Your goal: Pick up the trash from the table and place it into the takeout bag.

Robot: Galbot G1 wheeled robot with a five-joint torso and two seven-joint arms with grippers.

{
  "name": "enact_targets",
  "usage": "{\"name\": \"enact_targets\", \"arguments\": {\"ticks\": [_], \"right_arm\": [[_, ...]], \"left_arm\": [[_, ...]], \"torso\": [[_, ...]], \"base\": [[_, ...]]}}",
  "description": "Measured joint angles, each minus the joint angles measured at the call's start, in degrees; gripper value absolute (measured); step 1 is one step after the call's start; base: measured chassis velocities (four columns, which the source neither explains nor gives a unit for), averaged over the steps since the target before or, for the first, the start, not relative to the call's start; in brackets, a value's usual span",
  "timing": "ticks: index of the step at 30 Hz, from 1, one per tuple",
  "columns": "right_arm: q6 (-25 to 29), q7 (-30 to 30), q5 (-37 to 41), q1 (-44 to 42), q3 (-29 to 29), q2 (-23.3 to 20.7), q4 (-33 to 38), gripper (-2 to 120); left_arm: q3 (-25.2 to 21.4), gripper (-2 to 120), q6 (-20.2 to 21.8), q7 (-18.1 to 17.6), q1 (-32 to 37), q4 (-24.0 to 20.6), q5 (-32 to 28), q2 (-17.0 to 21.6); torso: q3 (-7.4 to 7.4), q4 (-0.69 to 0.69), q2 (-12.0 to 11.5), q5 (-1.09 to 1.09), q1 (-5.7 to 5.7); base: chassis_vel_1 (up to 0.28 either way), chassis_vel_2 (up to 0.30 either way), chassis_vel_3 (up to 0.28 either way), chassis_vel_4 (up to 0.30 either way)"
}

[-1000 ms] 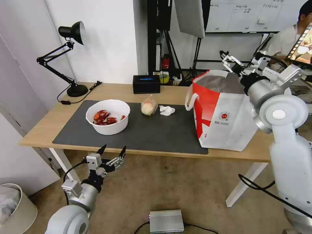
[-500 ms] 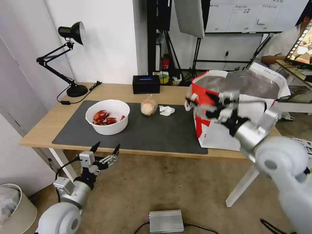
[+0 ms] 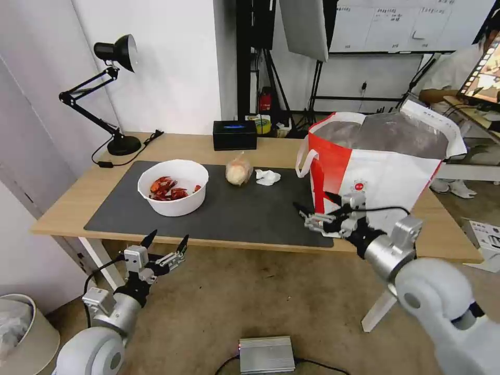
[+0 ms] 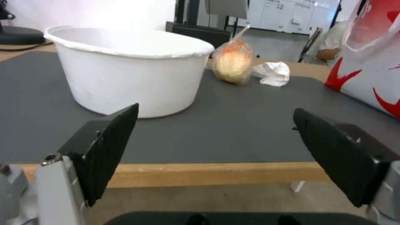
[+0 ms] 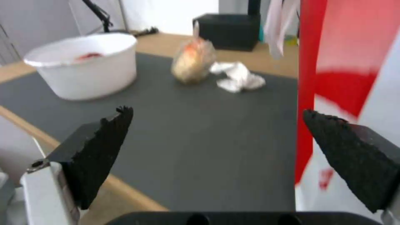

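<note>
On the table's dark grey mat stand the trash items: a white bowl with red crayfish shells, a small clear bag with a bun, and a crumpled tissue. The takeout bag stands open at the right end. My left gripper hangs open just off the table's front edge, in front of the bowl. My right gripper is open and empty at the mat's front right corner, next to the takeout bag and pointing toward the bun and tissue.
A black box sits at the table's back edge and a black desk lamp at the back left. On the floor are a silver box and a beige bin. White table legs stand below.
My right arm has swung down from above the takeout bag to the table's front edge beside it. The left gripper has drifted slightly left and stays open.
</note>
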Motion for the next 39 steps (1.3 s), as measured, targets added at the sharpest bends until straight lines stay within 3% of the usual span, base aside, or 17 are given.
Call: {"name": "enact_targets", "arguments": {"ticks": [7, 21, 27, 33, 39], "right_arm": [[1.6, -0.1, -3.8, -4.8, -1.0, 2.2, 0.1, 100], [6.4, 0.2, -8.0, -8.1, -1.9, 4.5, 0.6, 100], [12.4, 0.2, -8.3, -9.4, -2.1, 5.4, -1.0, 100], [22.4, 0.2, -9.5, -11.5, -2.1, 6.6, -2.7, 100], [25.2, 0.2, -10.3, -12.7, -2.1, 7.2, -3.0, 100]], "left_arm": [[0.0, 100, 2.0, 2.2, 0.8, -0.1, 1.3, -0.1], [0.4, 100, 2.2, 2.1, 0.6, 0.2, 1.9, -0.1], [0.5, 100, 2.1, 1.8, 0.5, 0.0, 1.9, -0.3], [0.9, 100, 1.9, 0.1, 0.3, 0.0, 2.0, -0.8], [0.9, 100, 1.8, -0.5, 0.0, 0.0, 2.0, -0.9]], "torso": [[0.00, 0.01, 0.0, 0.00, 0.00], [0.00, 0.01, 0.0, 0.00, 0.00], [0.00, 0.01, 0.0, 0.00, 0.01], [0.00, 0.01, 0.0, 0.00, 0.01], [0.00, 0.00, 0.0, 0.00, 0.00]], "base": [[0.000, 0.000, 0.000, 0.000], [0.000, 0.000, 0.000, 0.000], [0.000, 0.000, 0.000, 0.000], [0.000, 0.000, 0.000, 0.000], [0.000, 0.000, 0.000, 0.000]]}}
